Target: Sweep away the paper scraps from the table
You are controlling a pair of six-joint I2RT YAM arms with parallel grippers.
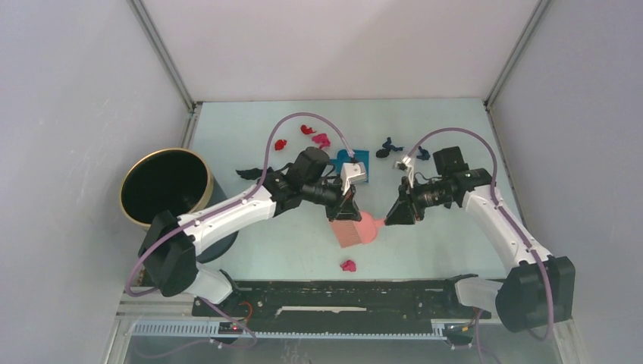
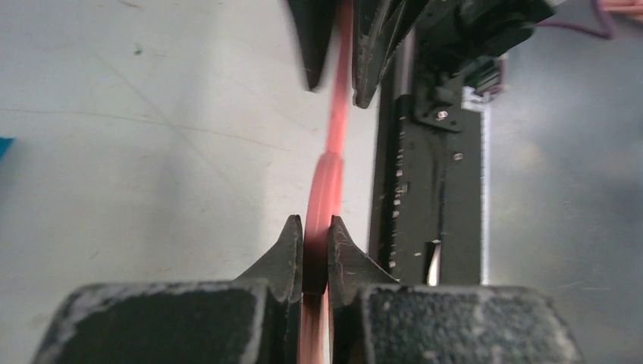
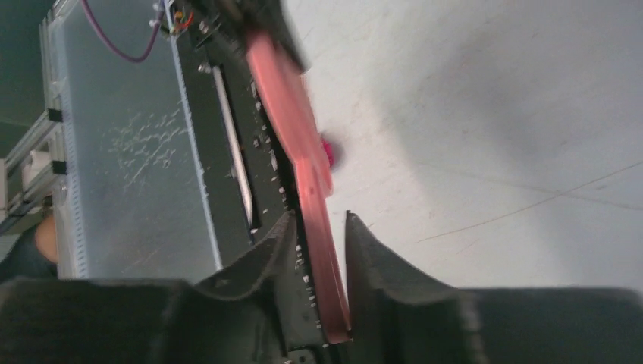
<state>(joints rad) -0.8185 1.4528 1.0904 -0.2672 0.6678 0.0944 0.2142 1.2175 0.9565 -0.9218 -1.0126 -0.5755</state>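
Note:
The pink hand brush (image 1: 356,227) hangs a little above the table (image 1: 455,121), between both arms. My left gripper (image 1: 345,209) is shut on its head, pads tight on both sides. My right gripper (image 1: 396,214) stands slightly open around the brush's other end (image 3: 292,114), with a gap on one side. Paper scraps lie scattered: red (image 1: 280,144) and magenta (image 1: 321,139) at the back, dark blue (image 1: 390,144) and black (image 1: 382,154) further right, one magenta scrap (image 1: 348,265) near the front, seen also as a scrap (image 3: 327,152) behind the brush.
A blue dustpan (image 1: 355,165) lies behind my left wrist. A round black bin with a gold rim (image 1: 167,189) stands at the left. A black rail (image 1: 341,296) runs along the front edge. Grey-white walls enclose the table.

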